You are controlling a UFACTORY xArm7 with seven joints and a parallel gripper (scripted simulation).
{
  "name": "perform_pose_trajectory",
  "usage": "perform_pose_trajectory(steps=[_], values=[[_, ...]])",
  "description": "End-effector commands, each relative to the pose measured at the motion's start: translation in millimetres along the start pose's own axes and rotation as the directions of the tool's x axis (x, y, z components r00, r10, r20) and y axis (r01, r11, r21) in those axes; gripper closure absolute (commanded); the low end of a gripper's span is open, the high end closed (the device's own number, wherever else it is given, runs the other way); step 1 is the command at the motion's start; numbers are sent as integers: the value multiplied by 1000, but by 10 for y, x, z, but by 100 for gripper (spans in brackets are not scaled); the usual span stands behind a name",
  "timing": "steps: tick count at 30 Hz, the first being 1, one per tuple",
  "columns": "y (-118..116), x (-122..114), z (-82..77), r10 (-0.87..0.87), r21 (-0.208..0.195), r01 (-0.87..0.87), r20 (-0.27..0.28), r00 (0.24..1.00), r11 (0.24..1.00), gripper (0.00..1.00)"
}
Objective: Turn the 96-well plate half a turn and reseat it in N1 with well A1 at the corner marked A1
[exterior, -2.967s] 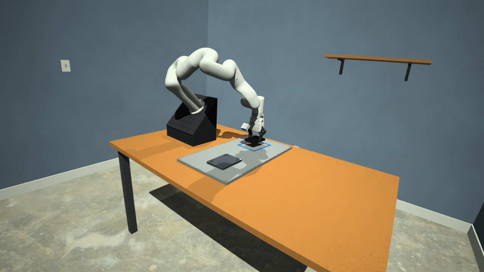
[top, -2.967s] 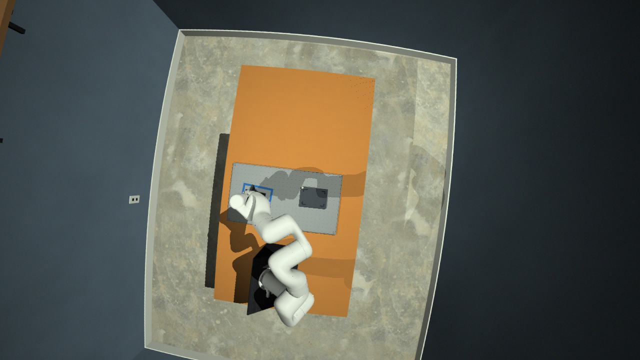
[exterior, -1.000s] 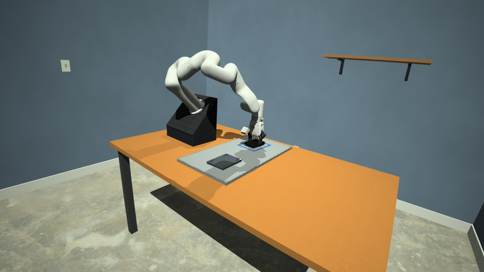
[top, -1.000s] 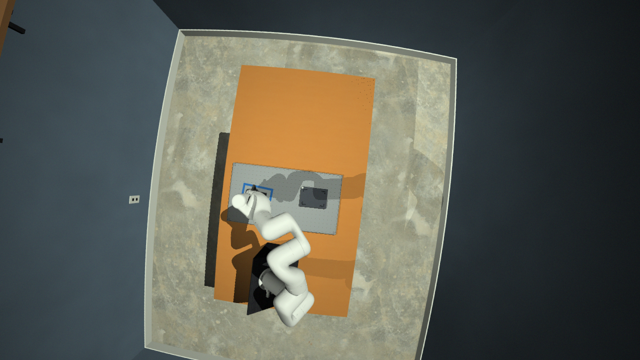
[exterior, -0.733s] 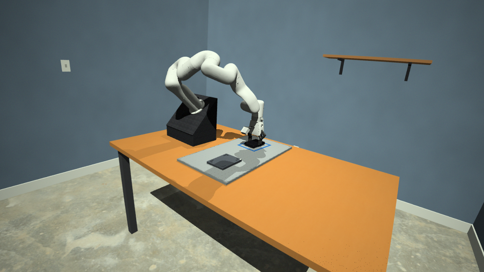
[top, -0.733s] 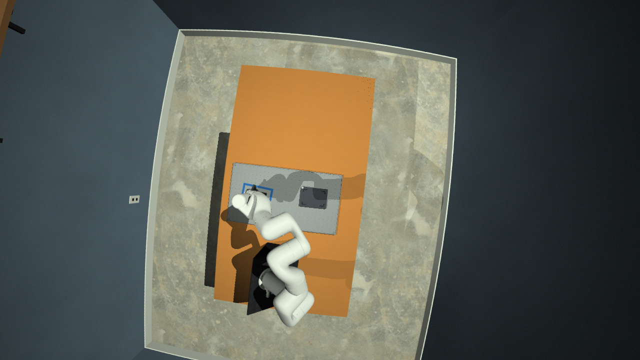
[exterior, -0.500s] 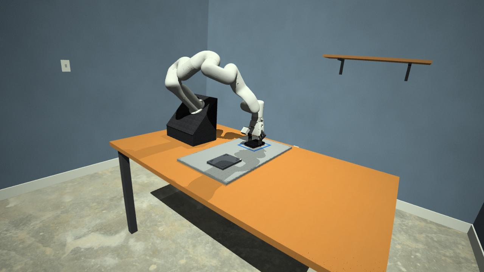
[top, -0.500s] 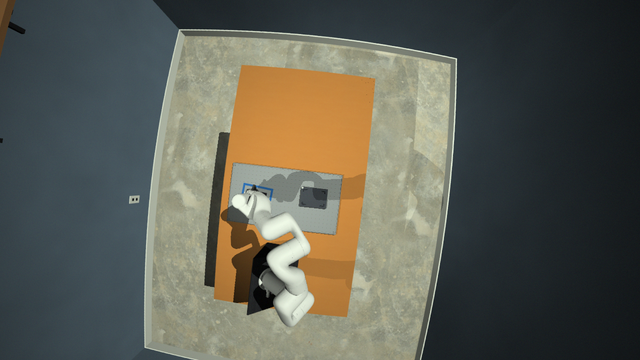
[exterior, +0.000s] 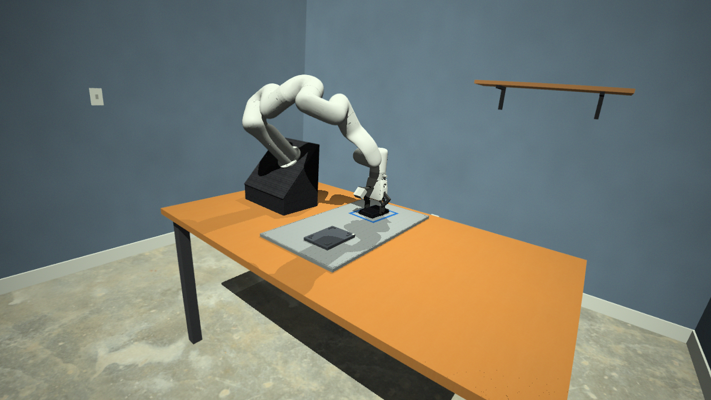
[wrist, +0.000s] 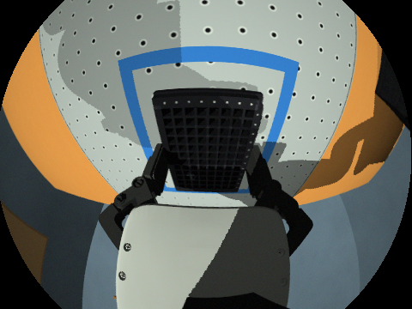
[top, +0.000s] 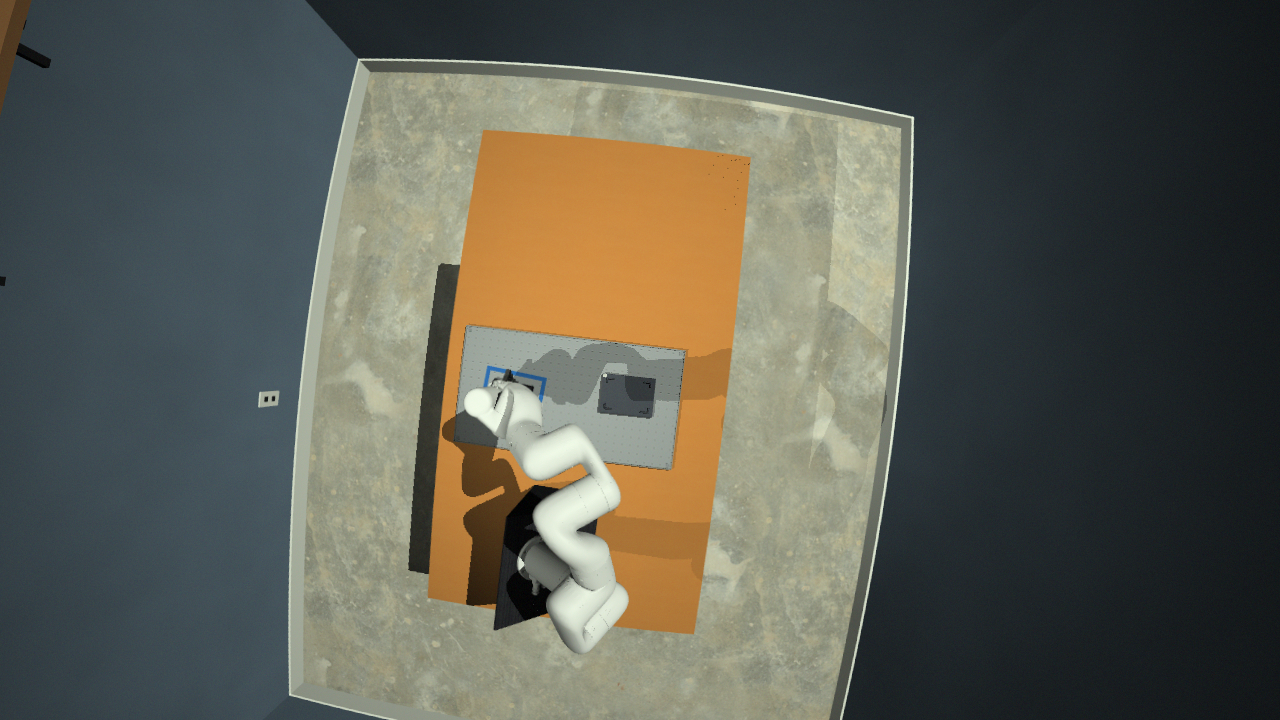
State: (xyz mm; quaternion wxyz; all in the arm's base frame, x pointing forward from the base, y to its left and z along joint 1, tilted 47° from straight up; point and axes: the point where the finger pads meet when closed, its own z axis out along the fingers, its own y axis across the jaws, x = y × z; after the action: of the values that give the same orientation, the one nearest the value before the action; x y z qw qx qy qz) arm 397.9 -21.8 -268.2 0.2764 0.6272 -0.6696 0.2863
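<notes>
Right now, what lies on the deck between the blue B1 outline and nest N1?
Only the perforated grey deck, crossed by the arm's shadow, shows between the B1 outline and nest N1 in the top view.

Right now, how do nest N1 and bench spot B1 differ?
Nest N1 is a dark raised block with corner locators and holds nothing; bench spot B1 is only a flat blue taped outline. The 96-well plate sits within B1, the hand shut on its sides; N1 stands apart, untouched. Both lie on the grey perforated deck.
</notes>
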Motion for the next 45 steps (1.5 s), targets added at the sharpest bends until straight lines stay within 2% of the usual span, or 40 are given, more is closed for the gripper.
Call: perform_pose_trajectory(steps=[1, 20, 21, 45], values=[[-13, -16, -14, 0, 3, 0, 4, 1000, 1000, 100], [-13, -16, 13, 0, 3, 0, 4, 1000, 1000, 100], [-13, -16, 19, 0, 3, 0, 4, 1000, 1000, 0], [-13, -17, 19, 0, 3, 0, 4, 1000, 1000, 0]])
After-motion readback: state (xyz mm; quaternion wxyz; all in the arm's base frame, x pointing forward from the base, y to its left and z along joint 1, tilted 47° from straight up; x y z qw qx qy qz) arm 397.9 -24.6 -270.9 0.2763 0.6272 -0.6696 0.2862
